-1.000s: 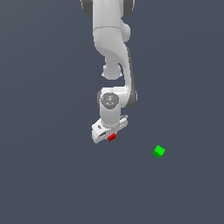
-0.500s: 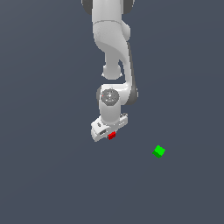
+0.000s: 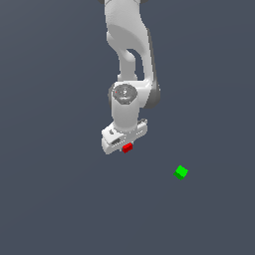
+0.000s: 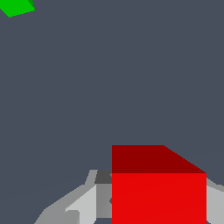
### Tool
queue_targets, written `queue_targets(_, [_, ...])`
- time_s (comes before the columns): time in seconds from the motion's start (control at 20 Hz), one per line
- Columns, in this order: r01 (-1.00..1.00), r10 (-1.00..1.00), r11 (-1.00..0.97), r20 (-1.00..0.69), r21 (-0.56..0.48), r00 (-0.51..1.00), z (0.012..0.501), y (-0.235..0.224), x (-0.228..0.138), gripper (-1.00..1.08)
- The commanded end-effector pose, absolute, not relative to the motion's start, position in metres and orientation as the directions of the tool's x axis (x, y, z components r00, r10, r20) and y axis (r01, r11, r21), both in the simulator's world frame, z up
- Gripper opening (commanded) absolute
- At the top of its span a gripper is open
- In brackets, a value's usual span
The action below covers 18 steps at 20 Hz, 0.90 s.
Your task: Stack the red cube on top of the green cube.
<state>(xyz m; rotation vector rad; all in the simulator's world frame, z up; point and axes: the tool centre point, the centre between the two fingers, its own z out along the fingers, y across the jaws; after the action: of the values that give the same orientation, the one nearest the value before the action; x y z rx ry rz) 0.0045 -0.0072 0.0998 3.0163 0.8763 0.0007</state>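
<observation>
Between the fingertips: red cube [image 3: 127,147] [image 4: 158,188] | gripper [image 3: 125,145]: closed on red cube | green cube [image 3: 181,172] [image 4: 16,7]: well apart from gripper, toward exterior view's right

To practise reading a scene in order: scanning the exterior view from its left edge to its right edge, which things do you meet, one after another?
gripper → red cube between the gripper's fingers → green cube, lying alone toward the exterior view's right.
</observation>
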Motion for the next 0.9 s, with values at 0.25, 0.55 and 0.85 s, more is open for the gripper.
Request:
queue_targets(0.25, [0.536, 0.536, -0.844, 0.0, 0.0, 0.844, 0.12, -0.007, 0.005, -1.0])
queue_targets(0.55, [0.536, 0.536, -0.844, 0.001, 0.001, 0.844, 0.116, 0.002, 0.008, -1.0])
queue_targets(0.85, [0.536, 0.536, -0.844, 0.001, 0.0, 0.844, 0.108, 0.036, 0.02, -1.0])
